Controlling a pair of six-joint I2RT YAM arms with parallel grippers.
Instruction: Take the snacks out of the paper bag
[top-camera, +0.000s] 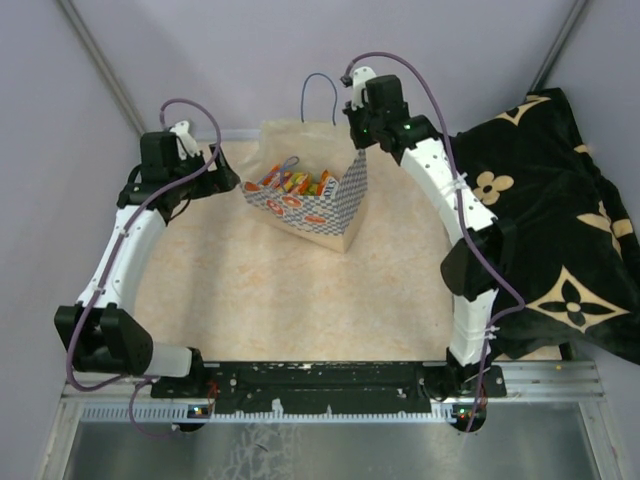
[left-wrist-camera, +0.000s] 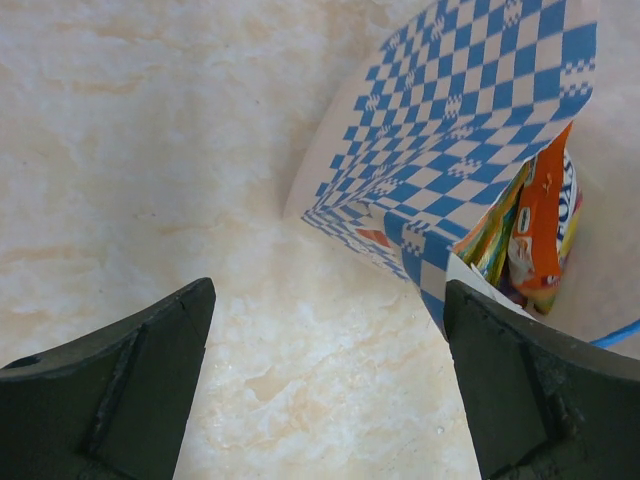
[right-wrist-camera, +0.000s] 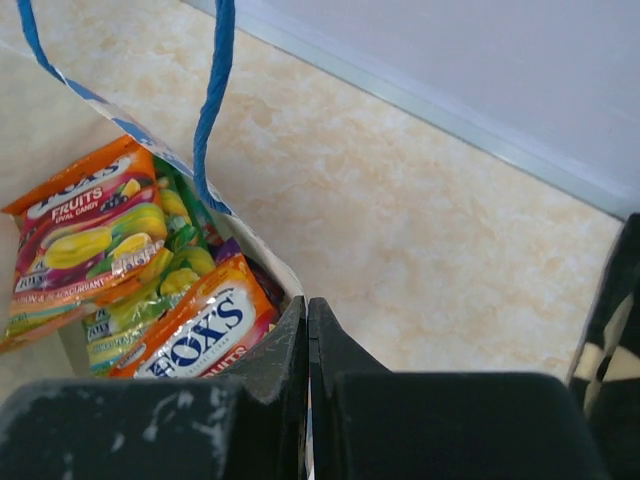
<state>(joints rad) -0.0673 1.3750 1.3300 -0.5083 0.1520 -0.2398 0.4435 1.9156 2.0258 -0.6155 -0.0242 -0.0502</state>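
Observation:
The paper bag (top-camera: 320, 215) stands open at the back middle of the table, its checked side facing front. Several snacks (top-camera: 295, 183), orange, green and purple packets, lie inside it. My right gripper (top-camera: 355, 135) is at the bag's right rim. In the right wrist view it (right-wrist-camera: 308, 310) is shut on the bag's rim (right-wrist-camera: 255, 250), with the snacks (right-wrist-camera: 100, 230) just left of the fingers. My left gripper (top-camera: 222, 175) is open and empty beside the bag's left side. In the left wrist view it (left-wrist-camera: 330, 390) is over bare table, with the bag (left-wrist-camera: 470, 110) and snacks (left-wrist-camera: 535, 230) to the right.
A black cloth with gold flower marks (top-camera: 560, 230) lies along the table's right side, and its edge shows in the right wrist view (right-wrist-camera: 610, 340). The bag's blue cord handle (right-wrist-camera: 212, 95) stands up over the snacks. Grey walls enclose the back and sides.

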